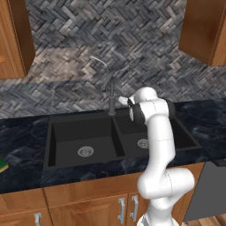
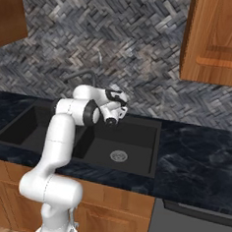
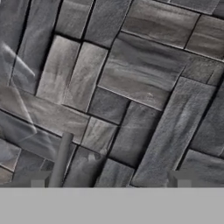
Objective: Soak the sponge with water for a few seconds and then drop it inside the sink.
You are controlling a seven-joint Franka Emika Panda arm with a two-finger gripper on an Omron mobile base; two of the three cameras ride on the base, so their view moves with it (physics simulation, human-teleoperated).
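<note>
The black double-basin sink [image 1: 66,129] [image 2: 141,135] lies in the dark marbled counter, with a silver drain in each basin. The sponge [image 1: 2,167], green and yellow, rests on the counter at the far left and is cut off by the frame edge. My gripper [image 1: 124,101] [image 2: 120,99] [image 3: 110,180] hovers above the back of the right basin, beside the faucet [image 1: 111,99] [image 3: 61,158], pointing at the backsplash. It is open, its fingertips [image 3: 183,180] wide apart with nothing between them, far from the sponge. The water is out of view.
Herringbone grey tiles [image 3: 131,78] form the backsplash close ahead of the hand. Wooden upper cabinets [image 1: 205,31] [image 2: 217,42] hang at both sides. A grey appliance front [image 1: 207,190] stands under the counter to the right. Wooden cabinet doors [image 1: 88,207] run below the sink.
</note>
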